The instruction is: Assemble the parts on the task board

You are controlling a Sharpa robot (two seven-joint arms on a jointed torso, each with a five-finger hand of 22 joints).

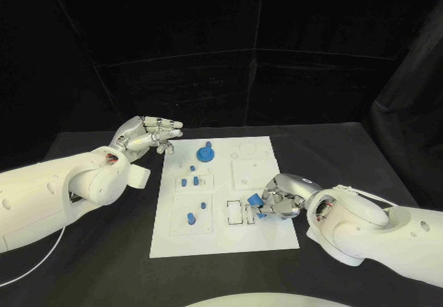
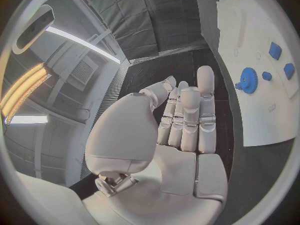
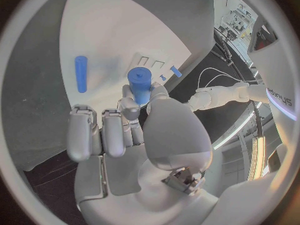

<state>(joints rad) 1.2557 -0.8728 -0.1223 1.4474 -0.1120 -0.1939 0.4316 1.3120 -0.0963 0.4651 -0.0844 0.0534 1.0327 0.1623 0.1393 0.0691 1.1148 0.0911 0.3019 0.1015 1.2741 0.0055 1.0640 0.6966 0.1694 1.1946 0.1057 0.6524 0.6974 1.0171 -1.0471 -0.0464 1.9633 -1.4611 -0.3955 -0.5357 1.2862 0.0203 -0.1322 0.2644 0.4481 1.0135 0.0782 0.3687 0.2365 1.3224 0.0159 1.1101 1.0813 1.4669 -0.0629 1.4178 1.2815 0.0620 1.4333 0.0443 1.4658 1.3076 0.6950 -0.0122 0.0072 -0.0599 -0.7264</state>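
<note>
Board [image 1: 221, 236] is laid flat on the black table [image 1: 351, 153], pretty much dead center of the head view, running from the middle down toward the lower middle of the frame. Right hand [image 1: 281, 201] is seen at the board's right edge, right of center in the frame, and a small blue cylinder [image 1: 256, 208] is pinched between its thumb and fingers, just above the slotted block [image 1: 242, 213] on the lower right part of the board. From the right wrist view the same cylinder [image 3: 141, 85] is shown clamped at the fingertips, with the rest of that hand [image 3: 134, 130] curled in below it, and a blue pin [image 3: 81, 74] is seen lying flat on the white surface [image 3: 112, 35] nearby.

Left hand [image 1: 148, 135] is held off the board's upper left corner, in the upper left of the frame, above the table. Nothing is gripped by it; in the left wrist view its fingers [image 2: 187, 117] are stretched out straight and side by side, so it can be called empty.

On the board, a blue gear [image 1: 206, 153] is parked near the top left, small blue pegs [image 1: 192, 181] are set in a panel below it, and two more blue pieces [image 1: 196, 214] are sat in the lower left panel.
</note>
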